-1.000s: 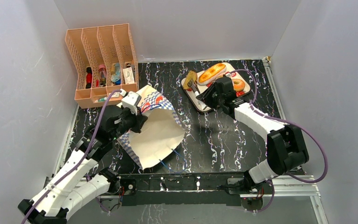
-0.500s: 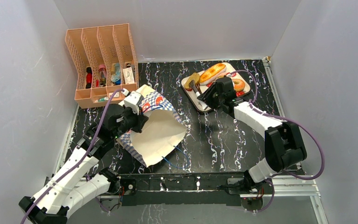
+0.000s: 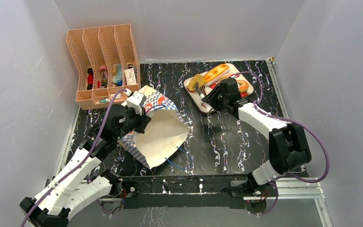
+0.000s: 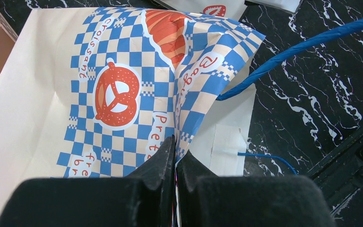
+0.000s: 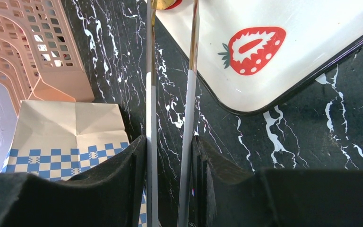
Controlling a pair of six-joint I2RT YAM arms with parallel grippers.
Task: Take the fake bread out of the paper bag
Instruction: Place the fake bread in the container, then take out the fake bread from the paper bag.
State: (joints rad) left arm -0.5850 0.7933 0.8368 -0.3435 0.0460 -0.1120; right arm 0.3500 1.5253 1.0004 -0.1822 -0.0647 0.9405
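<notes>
The paper bag (image 3: 159, 132) lies tilted on the table, its checkered band (image 4: 123, 90) uppermost. My left gripper (image 3: 139, 120) is shut on the bag's edge (image 4: 176, 142). A long glazed loaf (image 3: 216, 73), a ring donut (image 3: 241, 85) and a brown roll (image 3: 194, 80) rest on the strawberry tray (image 3: 203, 105). My right gripper (image 5: 170, 142) is part open around metal tongs (image 5: 150, 94), both arms held between its fingers. The tongs reach up to the roll (image 5: 163, 4) at the tray's corner. The bag's inside is in view.
A peach file rack (image 3: 103, 61) with small items stands at the back left, close to the bag. Blue cord handles (image 3: 177, 163) trail from the bag toward the near edge. Grey walls enclose the table on three sides.
The right gripper's jaws have eased apart and the tongs' arms have spread. The left arm and bag have barely moved.
</notes>
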